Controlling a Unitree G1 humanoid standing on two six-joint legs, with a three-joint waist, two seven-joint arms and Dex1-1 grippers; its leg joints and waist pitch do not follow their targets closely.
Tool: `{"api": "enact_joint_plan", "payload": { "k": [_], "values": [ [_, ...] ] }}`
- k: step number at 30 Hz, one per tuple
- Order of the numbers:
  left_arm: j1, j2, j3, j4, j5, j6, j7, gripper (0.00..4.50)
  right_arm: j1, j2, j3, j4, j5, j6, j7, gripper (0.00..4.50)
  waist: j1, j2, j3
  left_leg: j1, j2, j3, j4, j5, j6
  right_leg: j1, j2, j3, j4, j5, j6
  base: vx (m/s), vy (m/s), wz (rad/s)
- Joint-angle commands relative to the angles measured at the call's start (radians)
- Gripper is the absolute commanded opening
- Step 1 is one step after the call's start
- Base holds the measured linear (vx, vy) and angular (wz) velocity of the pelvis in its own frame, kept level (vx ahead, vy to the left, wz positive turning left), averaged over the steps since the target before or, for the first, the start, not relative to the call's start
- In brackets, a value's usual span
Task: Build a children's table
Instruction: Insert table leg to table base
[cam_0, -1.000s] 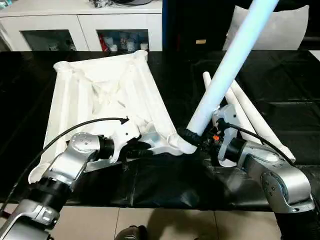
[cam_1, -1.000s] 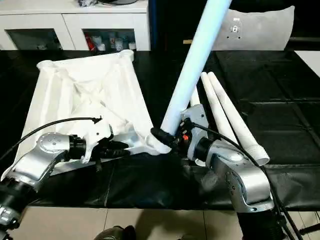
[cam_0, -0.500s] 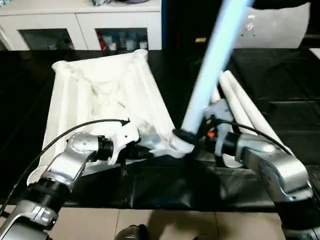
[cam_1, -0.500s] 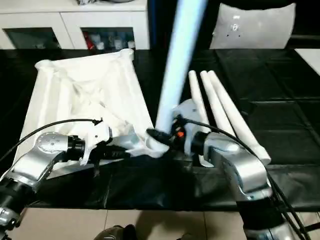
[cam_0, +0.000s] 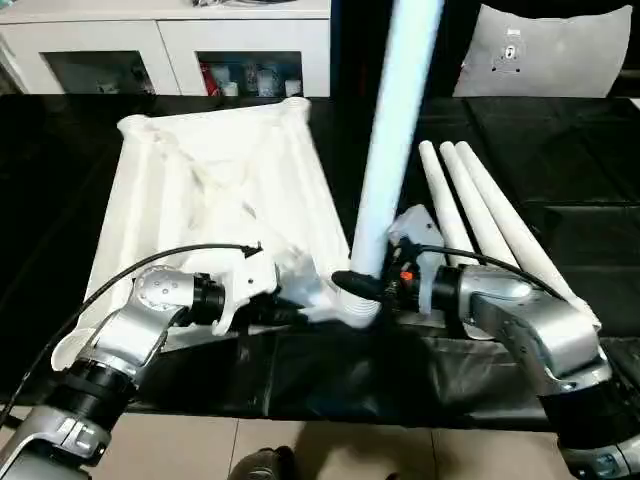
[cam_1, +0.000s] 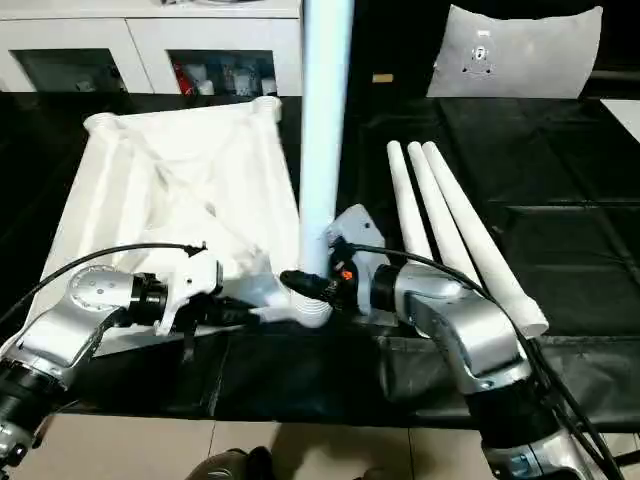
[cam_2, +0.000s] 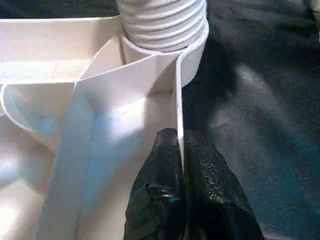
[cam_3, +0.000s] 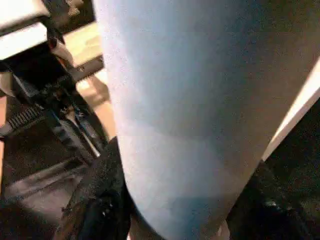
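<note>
So the left gripper (cam_2: 182, 165) is pinched tight on a thin rib of the upside-down top (cam_0: 215, 190), right by its 5 o'clock corner socket (cam_0: 352, 305). Standing upright in that socket, a leg (cam_0: 395, 120) is clamped by the right gripper (cam_0: 358, 284). Three more legs (cam_0: 480, 205) lie at 3 o'clock.

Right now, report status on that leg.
Left gripper shut on tabletop rim. Right gripper holds leg nearly upright at corner socket. Three spare legs alongside.
</note>
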Motion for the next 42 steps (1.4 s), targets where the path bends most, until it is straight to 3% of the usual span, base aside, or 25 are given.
{"api": "enact_joint_plan", "payload": {
  "k": [1, 8, 13, 15, 17, 21, 27, 28, 32, 33, 35, 39, 42],
  "values": [
    [-0.001, -0.005, -0.022, -0.037, 0.0, -0.031, -0.031, 0.0, 0.006, -0.012, 0.024, 0.014, -0.016, 0.006, 0.003, 1.95, -0.006, -0.011, -0.058, 0.066, 0.086, -0.037, -0.077, -0.294, -0.029, 0.005, -0.065, 0.025, -0.065, -0.051, -0.225, 0.0, 0.0, 0.0],
    [-0.017, -0.027, 0.0, -0.01, 0.014, -0.038, 0.016, 0.0, 0.031, -0.005, 0.021, 0.035, -0.024, -0.011, 0.002, 1.95, -0.004, -0.008, -0.057, 0.067, 0.088, -0.037, -0.077, -0.306, -0.03, 0.003, -0.065, 0.026, -0.068, -0.077, -0.221, 0.0, 0.0, 0.0],
    [-0.024, -0.035, 0.019, 0.014, 0.008, -0.024, 0.029, 0.0, 0.074, 0.012, -0.005, 0.07, -0.019, -0.048, -0.007, 1.95, -0.004, -0.007, -0.049, 0.073, 0.088, -0.04, -0.084, -0.412, -0.074, -0.006, -0.068, 0.03, -0.08, -0.195, -0.205, 0.0, 0.0, 0.0],
    [-0.024, -0.041, 0.026, 0.018, -0.004, -0.006, 0.026, 0.0, 0.104, 0.039, -0.044, 0.105, 0.003, -0.064, -0.028, 1.95, -0.005, -0.005, -0.049, 0.076, 0.088, -0.043, -0.087, -0.452, -0.094, -0.008, -0.069, 0.03, -0.082, -0.239, -0.196, 0.0, 0.0, 0.0],
    [-0.023, -0.046, 0.031, 0.018, -0.012, 0.005, 0.023, 0.0, 0.126, 0.06, -0.074, 0.129, 0.021, -0.074, -0.043, 1.95, -0.005, 0.001, -0.051, 0.079, 0.087, -0.046, -0.088, -0.474, -0.106, -0.009, -0.071, 0.033, -0.084, -0.253, -0.19, 0.0, 0.0, 0.0],
    [-0.021, -0.049, 0.031, 0.019, -0.009, 0.004, 0.023, 0.0, 0.169, 0.063, -0.071, 0.135, 0.013, -0.093, -0.05, 1.95, -0.006, 0.001, -0.051, 0.078, 0.087, -0.045, -0.093, -0.479, -0.114, -0.01, -0.066, 0.03, -0.084, -0.233, -0.182, 0.0, 0.0, 0.0],
    [-0.024, -0.05, 0.03, 0.034, 0.007, -0.009, 0.018, 0.0, 0.198, 0.019, 0.002, 0.125, -0.073, -0.145, -0.034, 1.95, -0.005, 0.001, -0.054, 0.076, 0.087, -0.044, -0.092, -0.47, -0.11, -0.009, -0.068, 0.03, -0.085, -0.228, -0.175, 0.0, 0.0, 0.0],
    [-0.024, -0.049, 0.029, 0.037, 0.016, -0.014, 0.016, 0.0, 0.191, 0.002, 0.033, 0.132, -0.107, -0.171, -0.023, 1.95, -0.006, -0.004, -0.053, 0.076, 0.086, -0.043, -0.091, -0.47, -0.104, -0.009, -0.068, 0.031, -0.087, -0.234, -0.175, 0.0, 0.0, 0.0],
    [-0.026, -0.047, 0.027, 0.04, 0.024, -0.018, 0.015, 0.0, 0.169, -0.02, 0.071, 0.145, -0.134, -0.186, -0.001, 1.95, -0.006, -0.001, -0.052, 0.077, 0.088, -0.045, -0.092, -0.473, -0.099, -0.008, -0.069, 0.031, -0.089, -0.26, -0.173, 0.0, 0.0, 0.0],
    [-0.023, -0.045, 0.026, 0.036, 0.025, -0.018, 0.015, 0.0, 0.162, -0.027, 0.084, 0.151, -0.141, -0.187, 0.01, 1.95, -0.007, -0.01, -0.051, 0.077, 0.088, -0.043, -0.093, -0.474, -0.096, -0.008, -0.067, 0.031, -0.09, -0.264, -0.173, 0.0, 0.0, 0.0],
    [-0.02, -0.043, 0.024, 0.029, 0.026, -0.017, 0.014, 0.0, 0.149, -0.031, 0.1, 0.165, -0.149, -0.189, 0.026, 1.95, -0.006, -0.005, -0.05, 0.079, 0.089, -0.045, -0.093, -0.484, -0.098, -0.012, -0.071, 0.034, -0.092, -0.285, -0.171, 0.0, 0.0, 0.0],
    [-0.019, -0.034, 0.021, 0.02, 0.031, -0.023, 0.003, 0.0, 0.141, -0.056, 0.156, 0.186, -0.171, -0.204, 0.089, 1.95, -0.009, -0.012, -0.041, 0.08, 0.09, -0.048, -0.098, -0.521, -0.103, -0.016, -0.068, 0.034, -0.095, -0.307, -0.158, 0.0, 0.0, 0.0],
    [-0.022, -0.026, 0.02, 0.01, 0.031, -0.021, -0.009, 0.0, 0.15, -0.056, 0.165, 0.184, -0.166, -0.202, 0.102, 1.95, -0.01, -0.014, -0.037, 0.08, 0.09, -0.047, -0.099, -0.52, -0.099, -0.018, -0.068, 0.036, -0.096, -0.297, -0.156, 0.0, 0.0, 0.0]
  ]
}}
